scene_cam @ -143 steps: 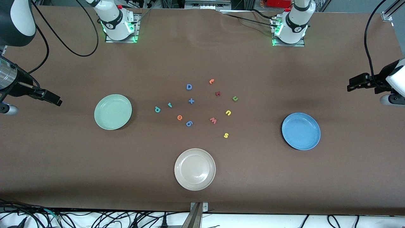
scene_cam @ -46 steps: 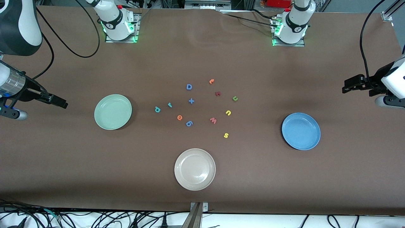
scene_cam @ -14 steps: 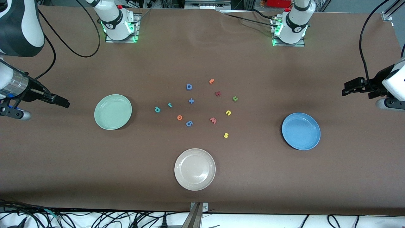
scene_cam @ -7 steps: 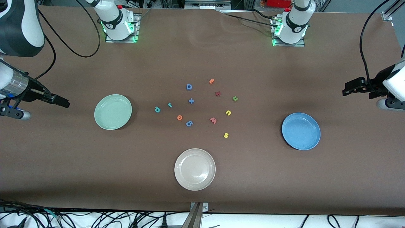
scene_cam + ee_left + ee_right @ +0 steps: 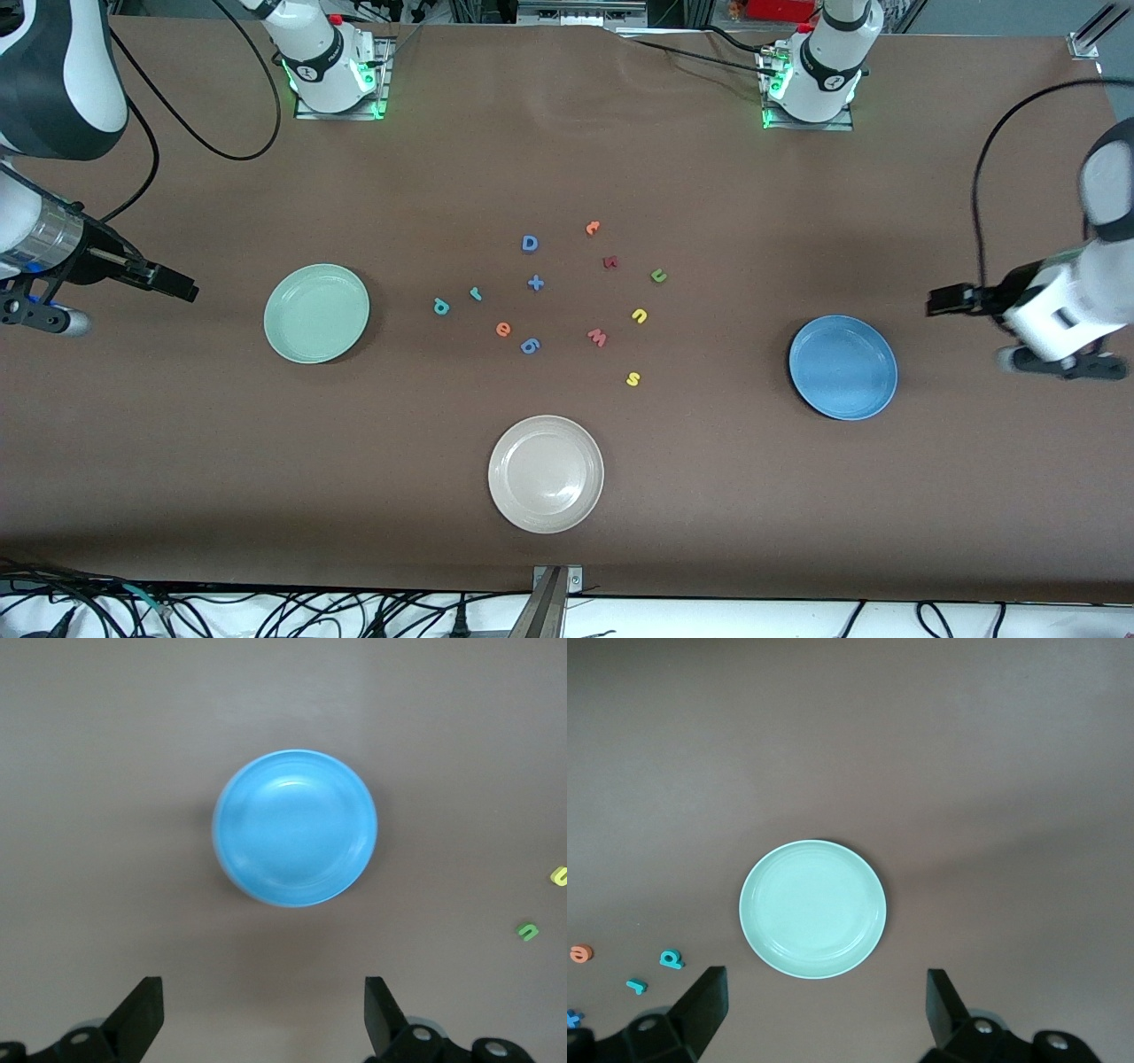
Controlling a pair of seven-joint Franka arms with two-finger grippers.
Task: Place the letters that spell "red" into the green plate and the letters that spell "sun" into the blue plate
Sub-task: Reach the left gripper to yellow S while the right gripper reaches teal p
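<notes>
On the brown table [image 5: 177, 461], the round pale green plate [image 5: 316, 313] and round bright blue plate [image 5: 842, 367] sit empty; all foam letters lie between them. My left hand [image 5: 262, 1014] and right hand [image 5: 824, 1008] hover fingers apart, beside their plates. I should descend squarely over each tiny letter.

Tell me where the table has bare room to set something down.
Bare stretches lie between the green plate and the teal d, and between the yellow s and the blue plate. All three plates, including the beige plate, hold nothing. The letters crowd the middle.
</notes>
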